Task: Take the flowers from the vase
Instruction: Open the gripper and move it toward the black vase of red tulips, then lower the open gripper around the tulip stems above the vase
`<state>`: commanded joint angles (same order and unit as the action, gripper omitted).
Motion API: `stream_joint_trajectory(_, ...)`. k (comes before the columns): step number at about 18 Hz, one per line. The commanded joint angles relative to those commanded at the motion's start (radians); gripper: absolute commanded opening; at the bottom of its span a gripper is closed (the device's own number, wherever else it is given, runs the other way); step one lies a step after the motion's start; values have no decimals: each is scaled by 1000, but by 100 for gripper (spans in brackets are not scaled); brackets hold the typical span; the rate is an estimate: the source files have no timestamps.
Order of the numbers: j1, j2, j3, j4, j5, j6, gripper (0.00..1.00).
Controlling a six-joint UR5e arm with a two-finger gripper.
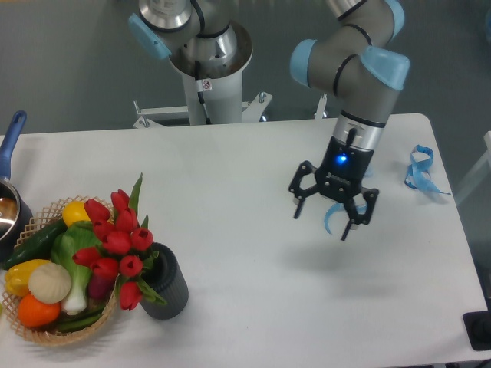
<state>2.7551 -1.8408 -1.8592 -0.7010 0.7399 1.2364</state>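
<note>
Your gripper (333, 208) hangs spread at centre right; steer it toward the flowers (115, 245) at lower left and pinch the stems just above the vase (168, 285).

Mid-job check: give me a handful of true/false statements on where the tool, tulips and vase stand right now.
1. The red tulips with green leaves sit in the dark ribbed cylindrical vase. True.
2. The two-finger tool grips the tulips. False: it is open, far to their right, holding nothing.
3. The vase stands beside the wicker basket of vegetables. True.
4. The light blue ribbon lies in the basket. False: it lies on the white table near the right edge.
</note>
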Motion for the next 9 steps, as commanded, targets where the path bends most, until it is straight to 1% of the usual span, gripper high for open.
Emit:
stream_joint_trajectory(3,-15,0,-23,0,-130,3,100)
stream_joint_trajectory(9,-103,5,-32,0,-187,3,100)
